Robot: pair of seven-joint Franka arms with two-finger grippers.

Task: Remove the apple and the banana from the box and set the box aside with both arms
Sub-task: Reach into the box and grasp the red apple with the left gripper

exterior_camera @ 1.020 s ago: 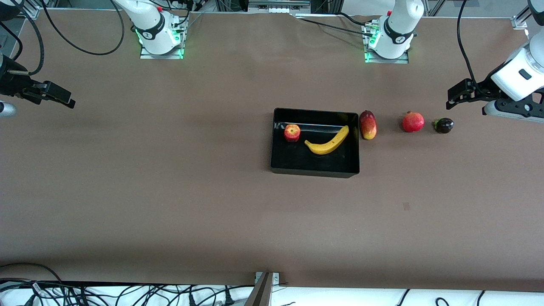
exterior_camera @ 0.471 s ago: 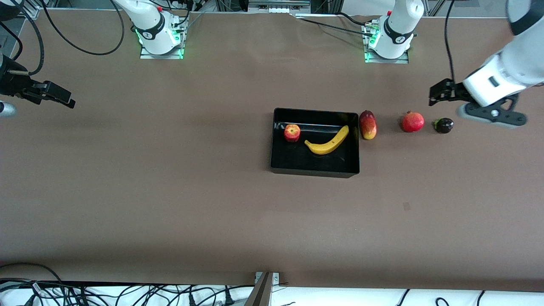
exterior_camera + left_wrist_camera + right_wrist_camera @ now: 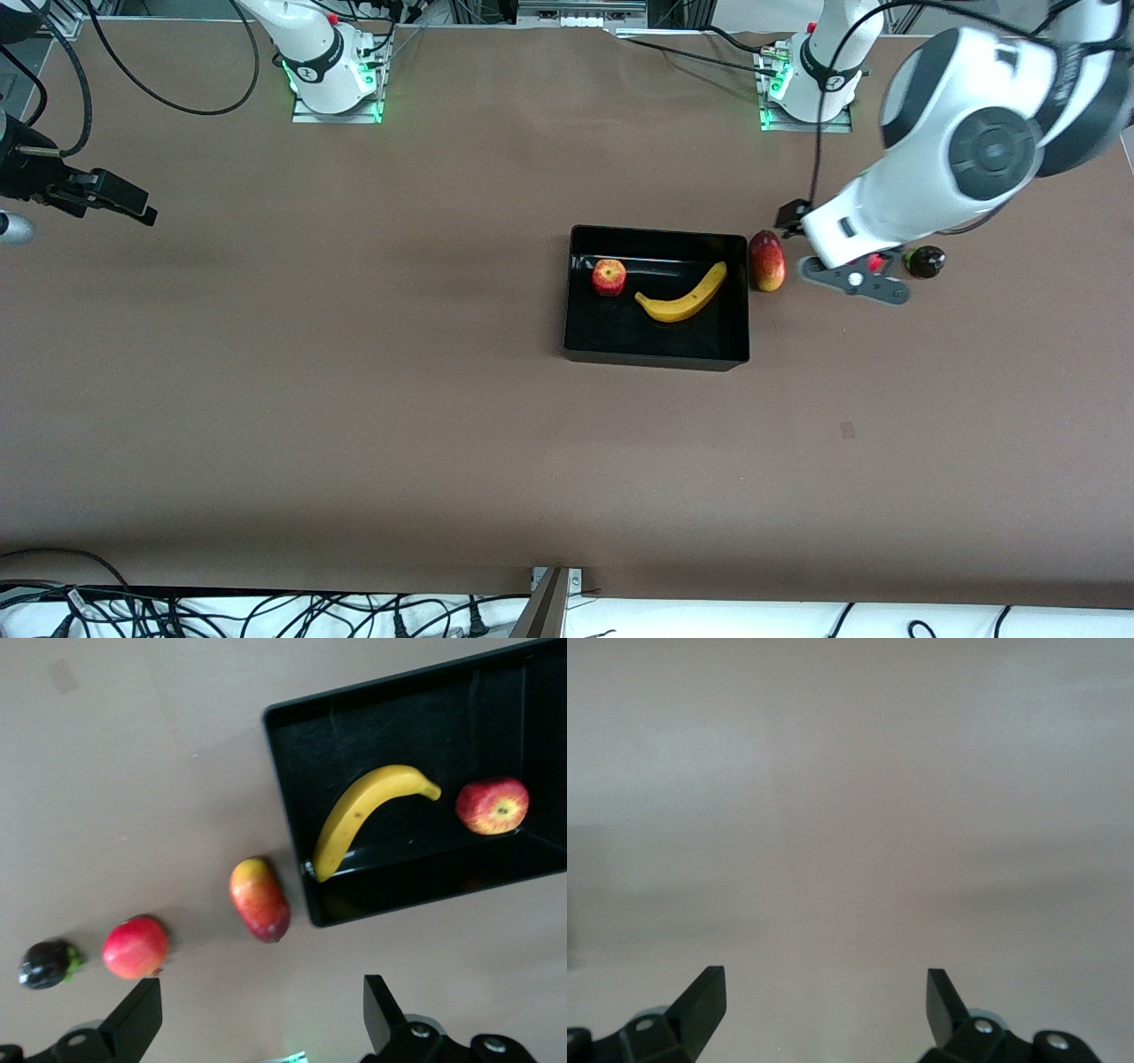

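Observation:
The box (image 3: 656,359) is a glossy black tray near the middle of the table. In it lie the red and yellow apple (image 3: 609,276) and, beside it, the curved banana (image 3: 682,297). The left wrist view shows the same box (image 3: 292,726), banana (image 3: 354,819) and apple (image 3: 493,804). My left gripper (image 3: 788,217) hangs open and empty over the table close by the mango, just outside the box; its fingers (image 3: 142,1014) stand wide apart. My right gripper (image 3: 133,208) waits open at the right arm's end of the table, over bare tabletop (image 3: 833,815).
Three more fruits lie in a row beside the box toward the left arm's end: a red-yellow mango (image 3: 767,260), a red pomegranate (image 3: 135,947) mostly covered by the left arm in the front view, and a dark mangosteen (image 3: 925,261). Cables run along the table's near edge.
The left arm has swung in from its end of the table toward the box, and now covers the pomegranate in the front view. The right arm has not moved.

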